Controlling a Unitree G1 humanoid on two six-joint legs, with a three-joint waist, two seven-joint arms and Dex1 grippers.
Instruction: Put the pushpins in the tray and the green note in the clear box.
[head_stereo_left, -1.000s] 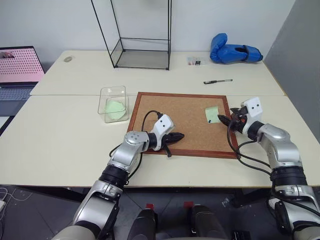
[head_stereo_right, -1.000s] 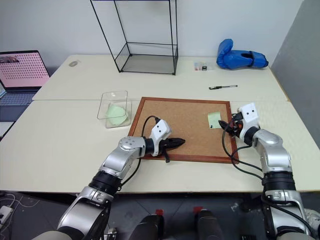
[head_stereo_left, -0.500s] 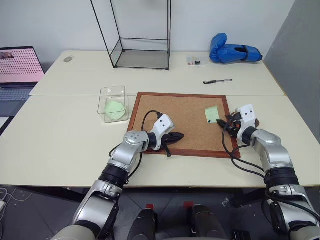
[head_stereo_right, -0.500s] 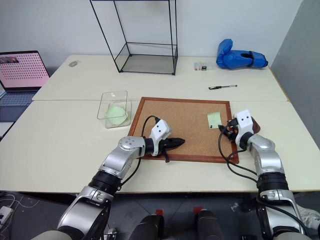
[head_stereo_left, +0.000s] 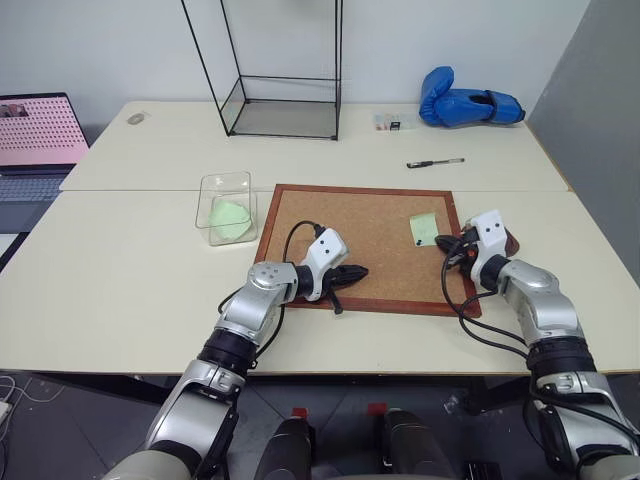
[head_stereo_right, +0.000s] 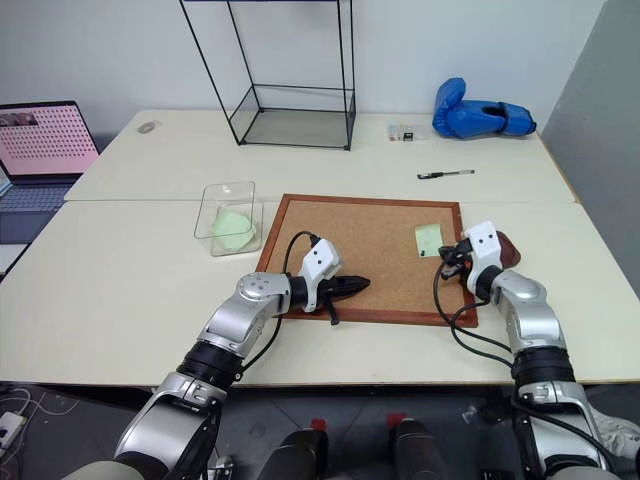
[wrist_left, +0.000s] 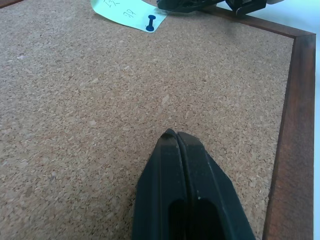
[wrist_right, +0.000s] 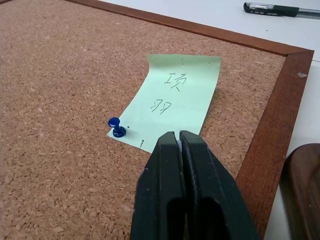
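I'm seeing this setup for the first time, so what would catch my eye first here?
The wood-framed corkboard in the middle of the table, with a green note held near its right edge by one blue pushpin. The right gripper, shut, sits at the note's near edge; the left gripper, also shut, rests over bare cork. Left of the board, a clear box already holds another green note.

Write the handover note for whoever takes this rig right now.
Left gripper: fingers shut, empty, over the corkboard.
Right gripper: fingers shut at the near edge of the green note; whether it grips anything cannot be told.
One blue pushpin pins that note to the board.
Tray sits beside the board's right edge.
Clear box already holds a green note.
Left: pushpin to tray, note to box.
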